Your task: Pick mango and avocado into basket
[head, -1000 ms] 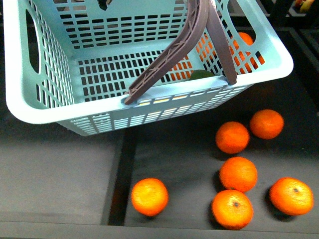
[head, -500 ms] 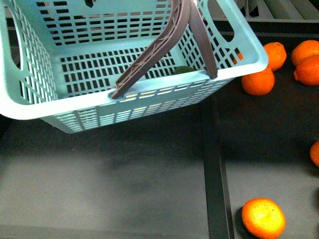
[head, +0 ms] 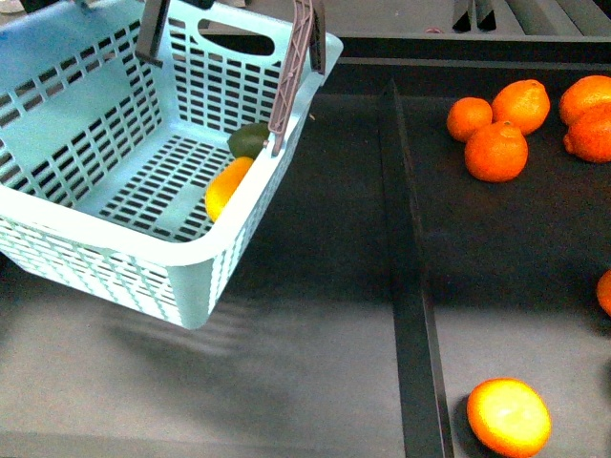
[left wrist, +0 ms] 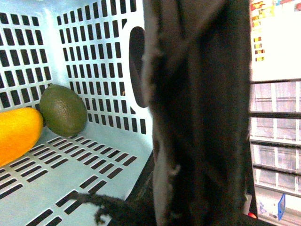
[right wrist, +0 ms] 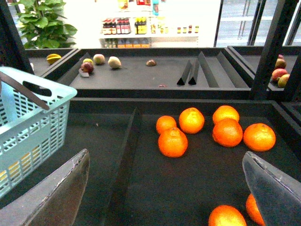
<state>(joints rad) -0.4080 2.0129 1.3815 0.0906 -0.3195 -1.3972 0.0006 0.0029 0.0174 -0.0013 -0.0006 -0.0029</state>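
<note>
Basket (head: 143,181) swung left, tilted; mango (head: 227,187), avocado (left wrist: 63,110) now exposed. Right gripper (right wrist: 167,188) wide, empty; left unclear.

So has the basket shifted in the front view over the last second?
Yes. The basket has swung left and turned, now left of the shelf divider; the camera hasn't moved, since the oranges haven't shifted.

Lighting: even, bright overhead. Soft shadow under the basket (head: 143,239) on dark shelf (head: 315,315). Blown-out white background in both wrist views. Left wrist foreground dark, blurred. Oranges (head: 496,151) sharp, glossy.
</note>
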